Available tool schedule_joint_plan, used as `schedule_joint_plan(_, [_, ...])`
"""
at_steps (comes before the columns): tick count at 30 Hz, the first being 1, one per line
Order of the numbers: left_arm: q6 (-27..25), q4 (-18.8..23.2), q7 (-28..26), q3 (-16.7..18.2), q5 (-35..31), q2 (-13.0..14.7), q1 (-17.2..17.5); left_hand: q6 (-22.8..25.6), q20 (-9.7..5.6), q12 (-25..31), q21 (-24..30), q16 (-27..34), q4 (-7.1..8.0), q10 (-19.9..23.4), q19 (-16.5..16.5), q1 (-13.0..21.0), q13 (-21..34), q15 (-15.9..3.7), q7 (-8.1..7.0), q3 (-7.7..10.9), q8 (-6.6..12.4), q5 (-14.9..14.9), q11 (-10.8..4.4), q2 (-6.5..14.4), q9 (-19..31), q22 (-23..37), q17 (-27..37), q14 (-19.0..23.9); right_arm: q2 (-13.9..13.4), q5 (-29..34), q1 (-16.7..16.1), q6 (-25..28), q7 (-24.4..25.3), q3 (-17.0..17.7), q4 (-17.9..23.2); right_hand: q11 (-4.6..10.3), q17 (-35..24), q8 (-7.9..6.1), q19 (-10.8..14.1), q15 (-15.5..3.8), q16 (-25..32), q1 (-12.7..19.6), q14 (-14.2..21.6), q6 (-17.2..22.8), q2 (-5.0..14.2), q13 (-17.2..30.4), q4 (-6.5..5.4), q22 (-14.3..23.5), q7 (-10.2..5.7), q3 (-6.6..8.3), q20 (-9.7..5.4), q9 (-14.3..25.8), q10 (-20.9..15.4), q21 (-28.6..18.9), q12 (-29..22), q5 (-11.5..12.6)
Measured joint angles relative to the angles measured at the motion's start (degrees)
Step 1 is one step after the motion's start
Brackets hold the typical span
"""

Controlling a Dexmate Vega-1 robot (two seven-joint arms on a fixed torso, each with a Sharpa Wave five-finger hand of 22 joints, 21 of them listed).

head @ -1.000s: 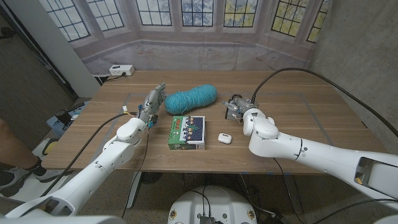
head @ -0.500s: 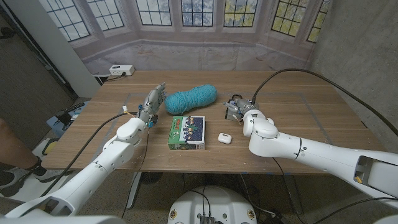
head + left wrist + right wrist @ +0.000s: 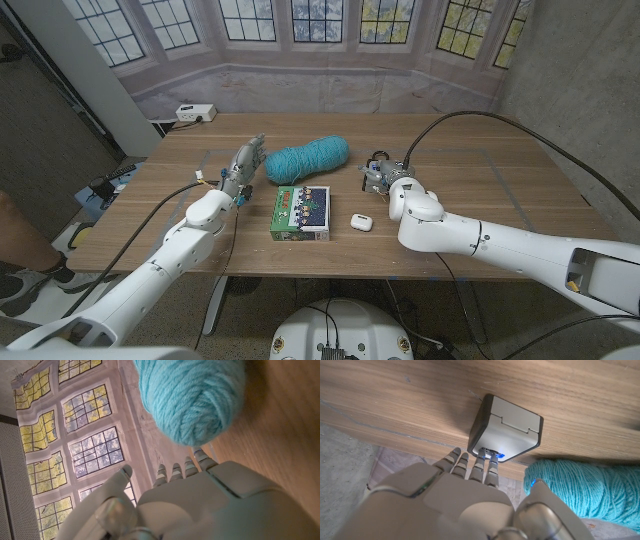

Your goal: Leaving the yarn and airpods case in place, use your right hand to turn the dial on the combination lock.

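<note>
Right hand (image 3: 381, 176): at the far end of the right arm, set against the combination lock (image 3: 374, 171), which sits on the wooden table (image 3: 500, 190) a little right of centre. In the right wrist view the hand (image 3: 470, 500) reaches with fingers held close together, fingertips (image 3: 487, 464) touching the lock (image 3: 506, 428) at its near face, a grey box-shaped body with a small blue-lit part beside the fingertips (whether the thumb also closes on the dial cannot be told). Yarn (image 3: 306, 158): a teal skein at about 9 o'clock from the lock, apart from it; it also shows past the right thumb (image 3: 585, 487). Airpods case (image 3: 361, 222): small, white, at about 6 o'clock from the lock, near the right wrist, apart from it. Green box (image 3: 301, 211): printed, lying flat at 6 o'clock from the yarn, just beside it, and at 9 o'clock from the airpods case. Left hand (image 3: 243, 166): at 9 o'clock from the yarn, standing up from the table, fingers straight and loosely apart, holding nothing; the left wrist view has the hand (image 3: 200, 505) with the yarn (image 3: 192, 397) just beyond its fingertips, not touching.
</note>
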State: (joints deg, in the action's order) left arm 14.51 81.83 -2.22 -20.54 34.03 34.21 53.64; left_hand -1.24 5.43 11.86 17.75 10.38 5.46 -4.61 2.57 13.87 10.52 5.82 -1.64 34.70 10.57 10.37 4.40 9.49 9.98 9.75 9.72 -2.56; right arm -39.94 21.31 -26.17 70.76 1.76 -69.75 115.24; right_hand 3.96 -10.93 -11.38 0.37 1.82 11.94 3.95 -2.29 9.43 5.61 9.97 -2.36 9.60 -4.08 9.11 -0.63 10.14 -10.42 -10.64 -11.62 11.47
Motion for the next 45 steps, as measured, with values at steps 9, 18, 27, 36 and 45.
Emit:
schedule_joint_plan(9, [0.17, 0.32, -0.04, 0.20, 0.09, 0.22, 0.44, 0.00, 0.00, 0.00, -0.43, 0.00, -0.24, 0.00, 0.00, 0.00, 0.00, 0.00, 0.00, 0.24, 0.00, 0.00, 0.00, 0.00, 0.00, 0.00, 0.00, 0.00, 0.32, -0.67, 0.52, 0.37, 1.23, -0.99, -0.05, 0.29, 0.07, 0.00, 0.00, -0.29, 0.00, 0.52, 0.29, 0.31, -0.08, 0.39, 0.23, 0.00, 0.31, 0.23, 0.00, 0.00, -0.43, 0.00, 0.20, 0.00])
schedule_joint_plan(18, [0.23, 0.66, -0.19, 0.29, 0.12, 0.32, 0.81, 0.00, 0.00, 0.00, -0.43, 0.01, -0.24, 0.00, 0.00, 0.00, 0.00, 0.00, 0.00, 0.24, 0.00, 0.00, 0.00, 0.00, 0.00, 0.00, 0.00, 0.00, 0.44, -0.76, 1.45, 1.35, 2.23, -2.33, 0.57, 0.24, 0.28, 0.00, 0.00, -0.29, 0.00, 0.52, 0.29, 0.31, -0.08, 0.42, 0.46, 0.01, 0.31, 0.46, 0.01, 0.01, -0.80, 0.00, 0.14, 0.00])
schedule_joint_plan(27, [0.24, 0.87, -0.39, 0.29, 0.14, 0.32, 0.95, 0.00, 0.00, 0.00, -0.89, 0.02, -0.24, 0.00, 0.00, 0.00, 0.00, 0.00, 0.00, 0.24, 0.00, 0.00, 0.00, 0.00, 0.00, 0.00, 0.00, 0.00, 0.23, -1.36, 2.03, 2.15, 3.09, -3.09, 0.98, 0.24, 0.27, 0.00, 0.32, -0.29, 0.00, 1.05, 0.29, 0.32, -0.01, 0.42, 0.70, 0.01, 0.32, 0.70, -0.31, 0.01, -0.80, 0.00, 0.15, 0.00])
schedule_joint_plan(36, [0.08, 1.07, -0.52, 0.07, 0.09, 0.25, 0.96, 0.00, -0.32, 0.00, -0.89, 0.02, -0.48, 0.00, 0.31, 0.00, 0.00, 0.00, 0.00, 0.47, 0.00, 0.00, 0.00, 0.00, 0.00, 0.00, 0.00, 0.00, -0.30, -2.24, 1.86, 2.28, 4.14, -3.13, 1.24, 0.05, 0.27, 0.00, 0.31, -0.59, 0.00, 1.05, 0.59, 0.62, -0.01, 0.42, 0.94, 0.01, 0.61, 0.94, -0.31, 0.01, -1.00, 0.00, 0.15, 0.00])
schedule_joint_plan(45, [-0.34, 1.15, -0.51, -0.28, -0.15, 0.13, 0.73, 0.00, -0.22, 0.00, -1.24, 0.03, -0.32, 0.00, 0.40, 0.00, 0.00, 0.00, 0.00, 0.63, 0.00, 0.00, 0.00, 0.00, 0.00, 0.00, 0.00, 0.00, -0.49, -2.98, 1.06, 2.25, 5.31, -2.63, 1.46, 0.19, 0.26, 0.40, 0.52, -0.88, 0.00, 1.73, 0.88, -0.36, 0.22, 0.42, 1.34, 0.01, 0.07, 1.34, -0.50, 0.01, -1.91, 0.00, 0.15, 0.00])
